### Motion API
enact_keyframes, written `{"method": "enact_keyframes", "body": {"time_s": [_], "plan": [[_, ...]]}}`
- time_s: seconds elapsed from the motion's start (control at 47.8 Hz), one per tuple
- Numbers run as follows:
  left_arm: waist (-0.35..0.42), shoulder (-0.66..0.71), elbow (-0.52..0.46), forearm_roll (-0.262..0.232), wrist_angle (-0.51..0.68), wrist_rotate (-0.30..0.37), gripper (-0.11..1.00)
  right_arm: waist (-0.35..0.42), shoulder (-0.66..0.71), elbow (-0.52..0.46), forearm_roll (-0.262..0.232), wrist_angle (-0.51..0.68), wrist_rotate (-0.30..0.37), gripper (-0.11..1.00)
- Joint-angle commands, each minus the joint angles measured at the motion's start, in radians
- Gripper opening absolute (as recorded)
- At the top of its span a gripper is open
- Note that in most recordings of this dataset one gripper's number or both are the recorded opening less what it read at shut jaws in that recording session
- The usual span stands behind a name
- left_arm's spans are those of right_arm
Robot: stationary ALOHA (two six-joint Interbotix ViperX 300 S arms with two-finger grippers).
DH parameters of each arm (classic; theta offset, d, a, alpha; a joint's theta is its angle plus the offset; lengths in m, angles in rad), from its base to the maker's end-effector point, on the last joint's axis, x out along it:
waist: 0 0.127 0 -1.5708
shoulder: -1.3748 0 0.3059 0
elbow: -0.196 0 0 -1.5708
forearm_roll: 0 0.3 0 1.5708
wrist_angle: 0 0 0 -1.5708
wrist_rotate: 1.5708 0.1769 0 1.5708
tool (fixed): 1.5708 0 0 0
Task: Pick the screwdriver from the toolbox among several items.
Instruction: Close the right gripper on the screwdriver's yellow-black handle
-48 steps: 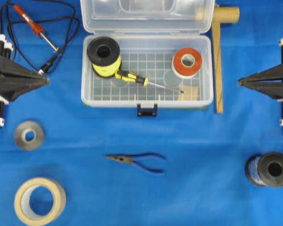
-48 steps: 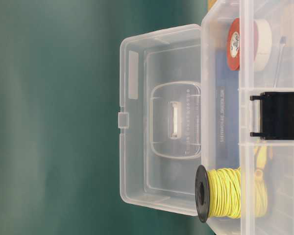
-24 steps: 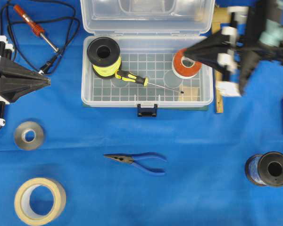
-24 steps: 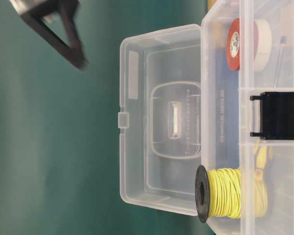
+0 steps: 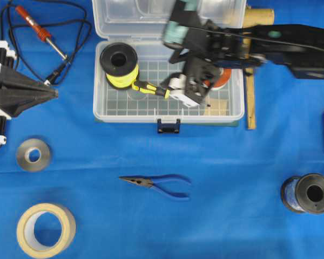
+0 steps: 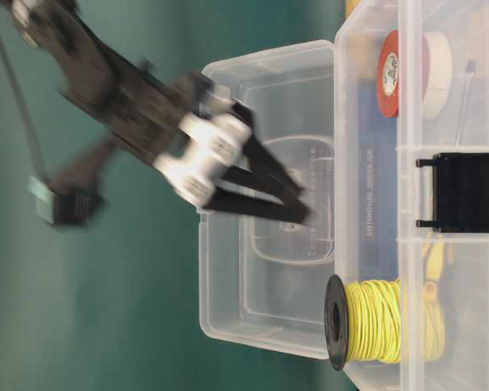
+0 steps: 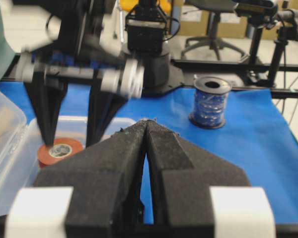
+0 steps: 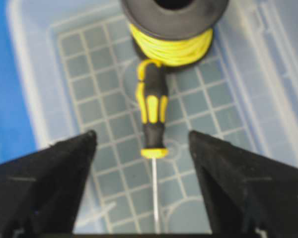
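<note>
The screwdriver (image 5: 147,88) (image 8: 151,109), with a yellow-and-black handle, lies on the gridded floor of the open clear toolbox (image 5: 99,110). Its handle end rests against the yellow wire spool (image 5: 119,62) (image 8: 174,29). My right gripper (image 8: 141,135) (image 5: 178,90) hovers over the box, open, with a finger on each side of the handle's collar and nothing held. It hides the shaft from overhead. The orange tape roll (image 5: 223,79) (image 7: 59,151) and the wooden block (image 5: 218,106) sit at the box's right end. My left gripper (image 5: 51,93) (image 7: 147,123) is shut at the table's left edge.
A red soldering iron (image 5: 40,32) with its cord lies at the back left. Blue-handled pliers (image 5: 156,183) lie in front of the box. A grey roll (image 5: 33,155), a masking tape roll (image 5: 46,229), a blue wire spool (image 5: 308,194) and a wooden stick (image 5: 250,81) are nearby.
The right arm has swung in from the right to hang over the toolbox, and its jaws have opened around the screwdriver. The left arm has stayed still.
</note>
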Motion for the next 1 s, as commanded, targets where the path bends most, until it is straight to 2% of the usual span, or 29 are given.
{"method": "enact_keyframes", "body": {"time_s": [0.0, 0.209, 0.523, 0.628, 0.753, 0.983], "plan": [[-0.002, 0.008, -0.015, -0.002, -0.003, -0.002, 0.0, -0.005, 0.064, -0.066, -0.003, 0.021, 0.011, 0.73], [-0.002, 0.009, -0.015, -0.002, 0.006, 0.002, 0.0, -0.006, 0.181, -0.117, 0.0, 0.028, 0.023, 0.73], [0.0, 0.008, -0.015, -0.002, 0.017, 0.0, 0.0, -0.015, 0.285, -0.126, -0.003, 0.025, 0.061, 0.71], [-0.002, 0.008, -0.015, -0.002, 0.017, -0.002, 0.0, -0.017, 0.299, -0.127, -0.005, 0.02, 0.06, 0.6], [0.0, 0.006, -0.015, -0.002, 0.017, -0.002, 0.0, -0.017, 0.291, -0.127, -0.003, 0.021, 0.058, 0.29], [0.0, 0.002, -0.017, -0.002, 0.017, -0.002, 0.0, -0.015, 0.195, -0.124, -0.003, 0.057, 0.06, 0.28]]}}
